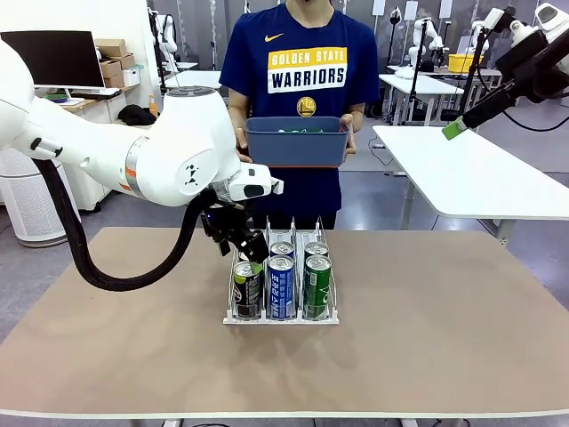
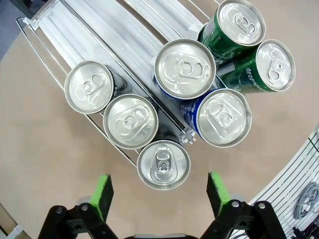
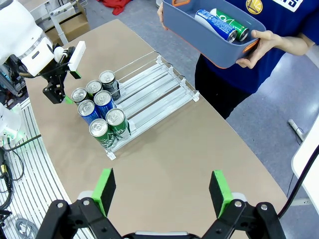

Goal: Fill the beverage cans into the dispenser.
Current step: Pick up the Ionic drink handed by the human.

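Note:
The dispenser (image 1: 293, 233) sits mid-table with several beverage cans (image 1: 281, 286) upright in its three lanes: dark ones on the left, blue in the middle, green (image 1: 317, 285) on the right. My left gripper (image 1: 238, 245) hovers open just above the left lane's cans. From the left wrist, the nearest silver top (image 2: 163, 164) lies just beyond the green pads (image 2: 103, 191), with nothing between them. My right gripper (image 3: 162, 191) is open and empty, raised high at the table's right side (image 1: 455, 129), looking down on the dispenser (image 3: 154, 84).
A person at the far edge holds a blue-grey bin (image 1: 296, 140) in both hands, with more cans (image 3: 217, 24) lying in it. Bare brown tabletop (image 1: 427, 338) surrounds the rack. The rear part of the lanes (image 2: 94, 30) is unfilled.

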Controlling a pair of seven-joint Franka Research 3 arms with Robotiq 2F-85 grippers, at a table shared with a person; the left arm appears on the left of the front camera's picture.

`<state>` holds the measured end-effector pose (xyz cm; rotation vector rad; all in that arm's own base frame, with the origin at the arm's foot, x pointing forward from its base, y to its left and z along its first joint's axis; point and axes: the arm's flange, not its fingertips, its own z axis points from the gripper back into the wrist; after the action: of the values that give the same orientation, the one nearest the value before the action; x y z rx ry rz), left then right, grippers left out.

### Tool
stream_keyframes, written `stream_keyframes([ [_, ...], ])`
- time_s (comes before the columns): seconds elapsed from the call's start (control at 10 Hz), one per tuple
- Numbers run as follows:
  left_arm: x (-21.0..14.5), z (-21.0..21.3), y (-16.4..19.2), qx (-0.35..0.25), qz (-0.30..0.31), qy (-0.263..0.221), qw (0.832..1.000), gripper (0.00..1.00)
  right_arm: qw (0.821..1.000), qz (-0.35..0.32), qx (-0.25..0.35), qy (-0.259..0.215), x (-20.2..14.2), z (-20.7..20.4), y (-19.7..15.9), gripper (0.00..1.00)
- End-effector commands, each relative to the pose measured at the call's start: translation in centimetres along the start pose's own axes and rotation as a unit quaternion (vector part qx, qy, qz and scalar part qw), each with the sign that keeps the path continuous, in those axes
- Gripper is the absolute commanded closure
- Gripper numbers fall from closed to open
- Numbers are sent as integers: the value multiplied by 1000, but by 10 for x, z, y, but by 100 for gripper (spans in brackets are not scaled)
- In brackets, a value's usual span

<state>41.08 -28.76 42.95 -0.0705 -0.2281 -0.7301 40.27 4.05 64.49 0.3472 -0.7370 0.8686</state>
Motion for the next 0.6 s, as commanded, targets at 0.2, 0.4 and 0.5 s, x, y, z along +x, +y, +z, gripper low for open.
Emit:
stream_keyframes([
  [0.2,0,-2,0,-2,0,-2,1000,0,1000,0,0,0,-1,-1,0,0],
  [0.4,0,-2,0,-2,0,-2,1000,0,1000,0,0,0,-1,-1,0,0],
  [0.5,0,0,0,0,0,0,1000,0,1000,0,0,0,-1,-1,0,0],
])
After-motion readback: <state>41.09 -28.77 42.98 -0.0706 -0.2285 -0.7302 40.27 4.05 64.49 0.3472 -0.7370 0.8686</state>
